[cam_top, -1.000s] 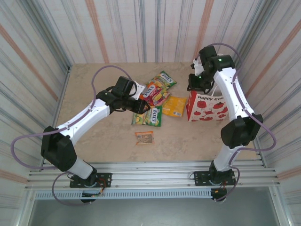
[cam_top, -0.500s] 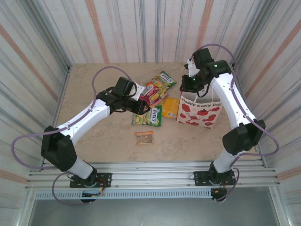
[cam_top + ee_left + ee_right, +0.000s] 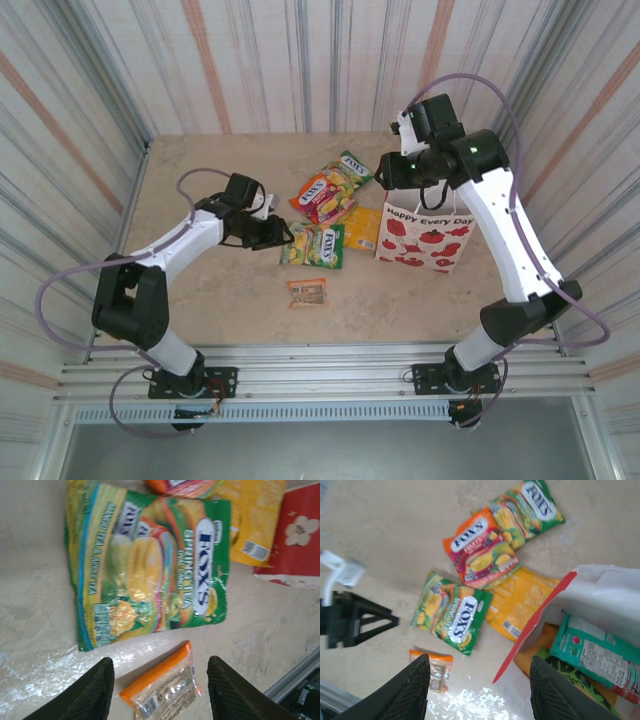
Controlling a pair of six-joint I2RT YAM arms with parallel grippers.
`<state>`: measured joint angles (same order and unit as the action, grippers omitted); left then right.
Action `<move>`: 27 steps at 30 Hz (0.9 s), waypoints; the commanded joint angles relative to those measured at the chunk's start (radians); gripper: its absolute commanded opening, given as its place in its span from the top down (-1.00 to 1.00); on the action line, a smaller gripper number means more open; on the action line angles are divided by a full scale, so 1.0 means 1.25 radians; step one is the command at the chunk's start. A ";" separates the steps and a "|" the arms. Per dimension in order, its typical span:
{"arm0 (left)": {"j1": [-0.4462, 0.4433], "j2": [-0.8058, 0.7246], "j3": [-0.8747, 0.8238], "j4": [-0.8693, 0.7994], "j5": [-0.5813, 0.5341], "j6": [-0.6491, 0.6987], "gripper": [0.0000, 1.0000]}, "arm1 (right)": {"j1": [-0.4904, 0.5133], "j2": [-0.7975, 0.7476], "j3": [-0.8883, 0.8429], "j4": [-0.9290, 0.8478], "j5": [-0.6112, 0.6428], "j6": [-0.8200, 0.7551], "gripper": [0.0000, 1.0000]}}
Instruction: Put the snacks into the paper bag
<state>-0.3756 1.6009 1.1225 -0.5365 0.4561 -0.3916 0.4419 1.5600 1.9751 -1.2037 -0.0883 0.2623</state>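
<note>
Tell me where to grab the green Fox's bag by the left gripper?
Probably the thin edge of the green Fox's bag nearest the open left gripper, coming down from that side. It lies flat on the table, so only an edge can be pinched.

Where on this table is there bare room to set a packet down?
Bare: the near strip between the small orange packet and the rail, and the far-left corner of the table. Crowded: the middle, from the nearer green Fox's packet across to the paper bag.
</note>
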 commanded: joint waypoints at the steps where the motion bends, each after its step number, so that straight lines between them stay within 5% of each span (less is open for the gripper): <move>1: 0.011 0.039 0.009 0.026 0.023 -0.007 -0.08 | 0.044 -0.036 0.013 -0.006 0.057 0.015 -0.09; 22: 0.016 0.303 0.146 0.018 -0.003 0.070 -0.07 | 0.129 -0.206 -0.245 0.217 -0.018 0.028 -0.10; 24: 0.014 0.309 0.145 0.021 0.002 0.074 0.02 | 0.129 -0.215 -0.259 0.227 -0.019 0.029 -0.10; 27: 0.007 0.306 0.143 0.029 0.019 0.084 0.41 | 0.128 -0.234 -0.287 0.253 -0.029 0.029 -0.10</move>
<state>-0.3603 1.9602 1.2903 -0.5045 0.4732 -0.3153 0.5964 1.2926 1.6474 -0.9302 -0.1055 0.2813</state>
